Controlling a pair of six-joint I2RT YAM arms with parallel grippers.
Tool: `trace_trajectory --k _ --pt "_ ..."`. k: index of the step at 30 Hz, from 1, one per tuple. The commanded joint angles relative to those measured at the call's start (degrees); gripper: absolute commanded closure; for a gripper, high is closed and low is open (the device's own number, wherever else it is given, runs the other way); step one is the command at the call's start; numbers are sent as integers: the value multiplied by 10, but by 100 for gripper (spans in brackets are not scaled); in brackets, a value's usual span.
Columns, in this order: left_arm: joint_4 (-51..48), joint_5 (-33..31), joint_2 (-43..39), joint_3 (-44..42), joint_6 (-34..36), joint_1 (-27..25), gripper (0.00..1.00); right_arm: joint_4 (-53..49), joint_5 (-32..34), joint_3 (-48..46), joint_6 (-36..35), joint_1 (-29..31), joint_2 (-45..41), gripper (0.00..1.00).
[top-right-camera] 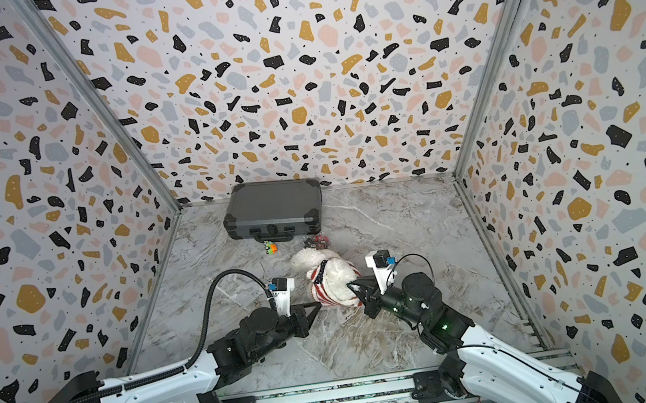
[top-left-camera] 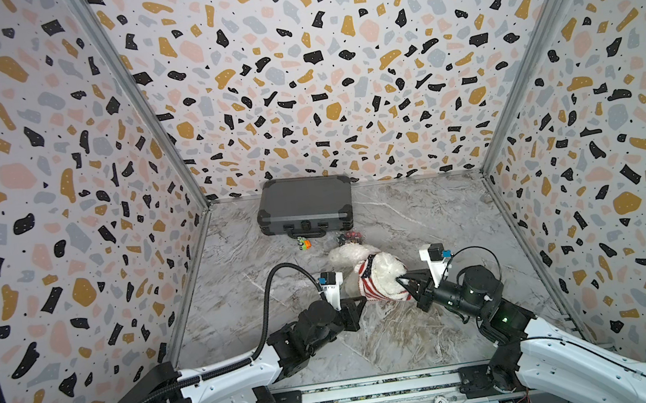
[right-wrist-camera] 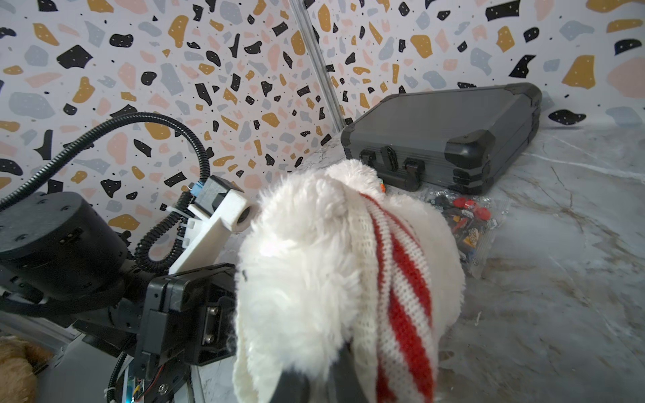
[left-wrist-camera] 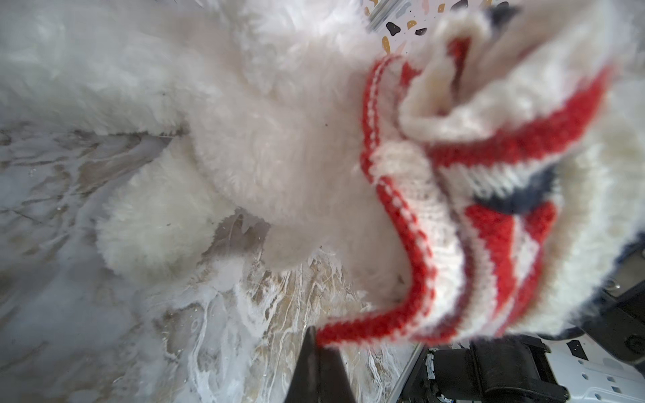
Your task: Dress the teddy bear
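The teddy bear [top-left-camera: 384, 272] [top-right-camera: 336, 274], white and fluffy, is held up at its near end by my right gripper over the middle of the marble floor between both arms. A red, white and navy knitted sweater [top-left-camera: 367, 283] [top-right-camera: 320, 285] is bunched around its body. In the left wrist view my left gripper [left-wrist-camera: 314, 336] is shut on the sweater's red hem [left-wrist-camera: 412, 244], beside the bear's fur [left-wrist-camera: 261, 157]. It sits at the bear's near left side in both top views [top-left-camera: 362, 300] [top-right-camera: 316, 304]. My right gripper [top-left-camera: 403, 280] [right-wrist-camera: 321, 380] is shut on the sweater [right-wrist-camera: 401, 296] at the bear's right side, its tips half buried in fur [right-wrist-camera: 296, 261].
A closed grey case [top-left-camera: 305, 204] [right-wrist-camera: 446, 132] lies against the back wall. In front of it are a small orange and green toy [top-left-camera: 302, 245] and a clear bag of small coloured pieces [top-left-camera: 348, 236] [right-wrist-camera: 467, 223], just behind the bear. Patterned walls enclose three sides.
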Motion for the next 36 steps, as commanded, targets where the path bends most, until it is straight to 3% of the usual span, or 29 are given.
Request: trace_trajectory --k 1,3,9,23,30,36 --pt "-16 -13 -5 -4 21 9 100 24 -25 44 -38 -4 -19 100" --pt "8 15 -18 -1 33 6 100 17 -28 42 -59 -4 -20 100" --pt "32 61 -85 -5 48 5 78 4 -34 33 -121 -4 -10 100" --pt "-88 -6 -217 6 57 8 63 107 -102 -18 -186 -5 -23 100" --pt "-156 -23 -209 61 88 7 63 110 -107 -15 -190 -4 -12 100" --pt "-140 -1 -166 93 104 8 77 99 -101 -15 -196 2 -11 100"
